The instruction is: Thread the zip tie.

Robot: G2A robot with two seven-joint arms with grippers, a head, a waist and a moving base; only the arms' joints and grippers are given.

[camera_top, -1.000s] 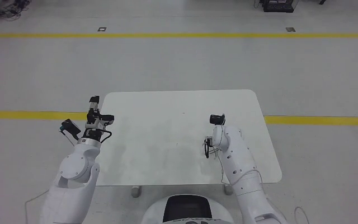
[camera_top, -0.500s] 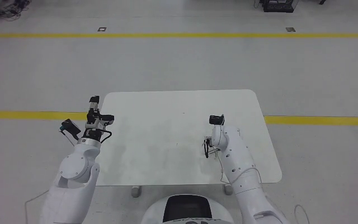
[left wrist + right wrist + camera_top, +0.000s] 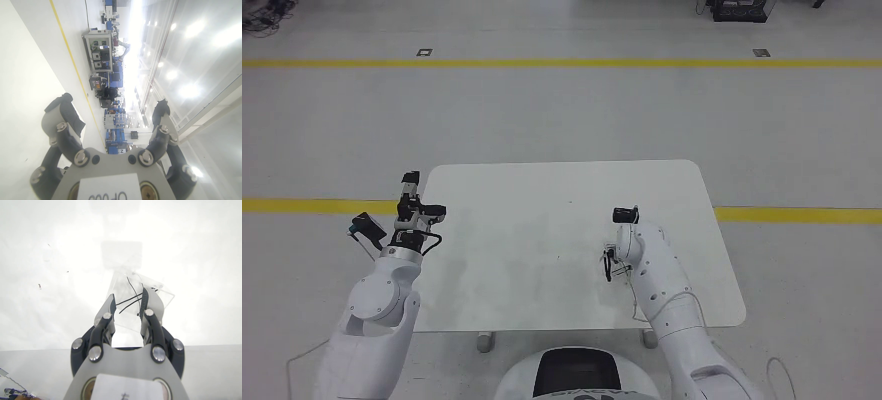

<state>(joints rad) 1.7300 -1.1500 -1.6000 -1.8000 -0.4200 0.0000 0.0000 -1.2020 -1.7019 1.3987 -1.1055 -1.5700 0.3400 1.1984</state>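
- Zip ties (image 3: 128,299) lie crossed on clear tray (image 3: 164,293) on table (image 3: 542,200), just ahead of right tool (image 3: 128,294), jaws part open.
- Left tool (image 3: 113,100) gapes, empty.
- Thin, springy, slippery, I'd judge; pinch near head.

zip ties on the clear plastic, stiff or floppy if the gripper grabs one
Likely floppy: the zip ties are thin and lie in curves. Probably very light too. They cross one another, so lifting one may drag others, and the smooth clear plastic might let them slide.
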